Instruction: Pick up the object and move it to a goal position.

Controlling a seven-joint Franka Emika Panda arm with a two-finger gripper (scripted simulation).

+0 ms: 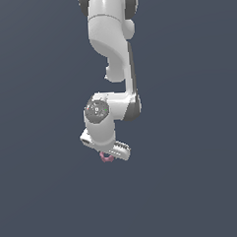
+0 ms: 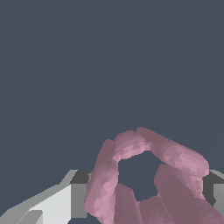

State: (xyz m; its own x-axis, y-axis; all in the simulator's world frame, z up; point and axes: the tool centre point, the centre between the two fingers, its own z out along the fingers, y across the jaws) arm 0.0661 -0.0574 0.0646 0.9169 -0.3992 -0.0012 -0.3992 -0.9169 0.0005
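Gripping the pink ring between closed jaws, the gripper carries it just beneath the white hand. The hold looks shallow (lumpy lobes, uneven contact), so a quick swing could twist it loose.

Glossy white plastic-looking arm with dark matt joint bands, smooth white tool with dark pads, matt dusty-pink lumpy, faceted object, flat matt slate-grey backdrop

Dusty-pink ring; white arm with dark grey joints; white gripper with dark pads; uniform slate-blue background
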